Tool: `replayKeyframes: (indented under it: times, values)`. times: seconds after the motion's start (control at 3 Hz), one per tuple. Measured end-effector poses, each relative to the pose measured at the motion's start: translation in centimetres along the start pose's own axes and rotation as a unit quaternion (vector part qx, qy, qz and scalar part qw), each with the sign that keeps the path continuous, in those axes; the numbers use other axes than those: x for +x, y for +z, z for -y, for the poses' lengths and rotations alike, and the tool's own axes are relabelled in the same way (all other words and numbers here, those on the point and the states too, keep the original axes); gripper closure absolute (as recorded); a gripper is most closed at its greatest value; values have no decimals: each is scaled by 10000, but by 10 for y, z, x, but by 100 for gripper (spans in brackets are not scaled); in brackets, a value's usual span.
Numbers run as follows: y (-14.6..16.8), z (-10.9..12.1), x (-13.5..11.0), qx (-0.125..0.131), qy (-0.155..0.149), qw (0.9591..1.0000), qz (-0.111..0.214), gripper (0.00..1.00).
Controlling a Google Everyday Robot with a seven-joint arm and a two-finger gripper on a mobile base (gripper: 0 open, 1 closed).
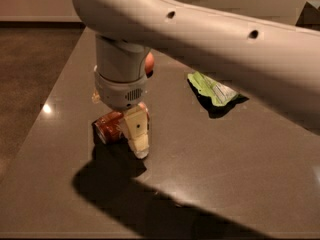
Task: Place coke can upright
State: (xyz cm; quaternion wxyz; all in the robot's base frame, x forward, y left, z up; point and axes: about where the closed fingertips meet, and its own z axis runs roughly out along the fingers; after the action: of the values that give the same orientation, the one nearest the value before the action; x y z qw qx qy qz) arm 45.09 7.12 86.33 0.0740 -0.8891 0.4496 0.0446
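Surface: dark, glossy table (235, 179) under warm light, brown floor (30, 59) beyond its left edge
Coke can: coke can (109, 126) on its side toward the table's left, silver end turned front-left, long axis running back and to the right
Gripper: gripper (134, 134) low over the table, just beside the can's right end and seemingly touching it; it is open, not clamped on the can
Key relation: can lies left of the gripper with its axis flat on the table, so standing it up likely calls for a hold across its body and a quarter turn
Hidden: can's right part mostly covered by the tan finger; apple (149, 64) only a sliver behind the grey wrist; green bag (212, 90) well apart to the right, its far edge lost under the arm (225, 39)
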Motion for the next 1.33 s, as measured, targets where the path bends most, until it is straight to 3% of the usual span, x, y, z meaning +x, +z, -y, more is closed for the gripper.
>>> replayKeyframes:
  times: [0.33, 1.0, 1.33]
  values:
    - [15, 6, -8, -142, 40, 9998, -153, 0]
    - [21, 11, -6, -280, 369, 9981, -395, 42]
    - [7, 16, 6, -231, 705, 9971, -141, 73]
